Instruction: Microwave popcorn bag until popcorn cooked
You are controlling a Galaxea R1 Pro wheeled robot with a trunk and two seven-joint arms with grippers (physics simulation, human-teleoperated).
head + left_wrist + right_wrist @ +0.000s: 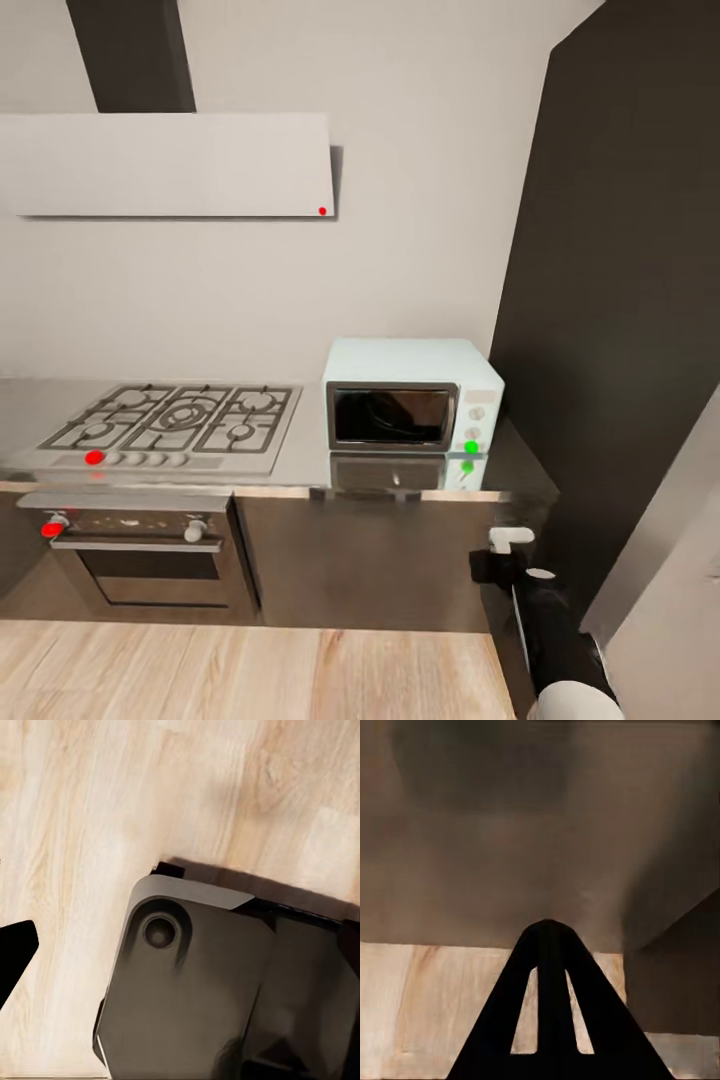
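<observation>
A robot's right arm (545,620) rises from the lower edge of the head view, black with a white cuff, its tip just below the front edge of the countertop (300,470) and short of the dark cabinet fronts (370,560). In the right wrist view, the right gripper (550,937) has its two dark fingers meeting at a single point, drawn together with nothing between them, aimed at a dark cabinet face above a strip of pale wood floor (435,1012). The left gripper is harder to read: the left wrist view catches one black fingertip (15,952) at the frame's edge over the wood floor, beside the robot's grey base (187,982), and the gap between the fingers cannot be told.

Beyond the right arm, the microwave (412,395) stands on the steel-grey countertop, above and slightly to the left of the right arm's tip and well apart from it. Its dark glass door is closed, and a green dot glows on its white side panel (476,415). Just left of the microwave a gas hob (170,420) is set into the worktop, a red dot on its front strip. Below the hob sits a built-in oven (140,560) with a steel handle. On the wall above the hob hangs a flat white extractor hood (170,165). A tall dark cabinet (630,280) rises to the right of the microwave.
</observation>
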